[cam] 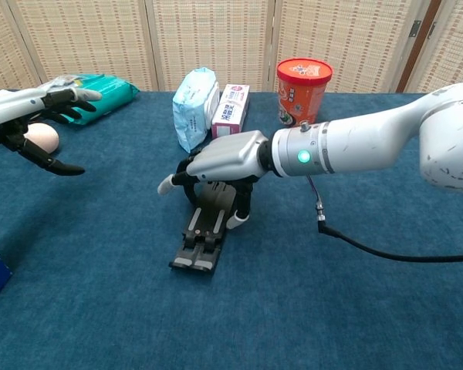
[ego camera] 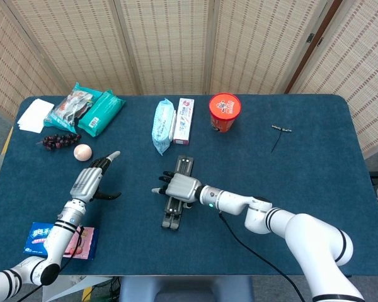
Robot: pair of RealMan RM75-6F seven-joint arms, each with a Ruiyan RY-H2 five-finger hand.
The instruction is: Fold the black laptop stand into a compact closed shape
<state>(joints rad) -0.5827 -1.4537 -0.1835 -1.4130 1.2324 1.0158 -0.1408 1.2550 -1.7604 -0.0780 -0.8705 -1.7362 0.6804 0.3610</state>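
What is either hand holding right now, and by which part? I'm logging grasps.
The right hand grips the black folding laptop stand across its middle, fingers down its sides. The left hand holds nothing.

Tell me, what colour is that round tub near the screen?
Red-orange tub with a red lid; clearest in the chest view.

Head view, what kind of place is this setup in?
Probably a lab or demo room rather than a home: a blue cloth-covered table backed by woven folding screens, strewn with assorted test items such as a red cup and snack packets.
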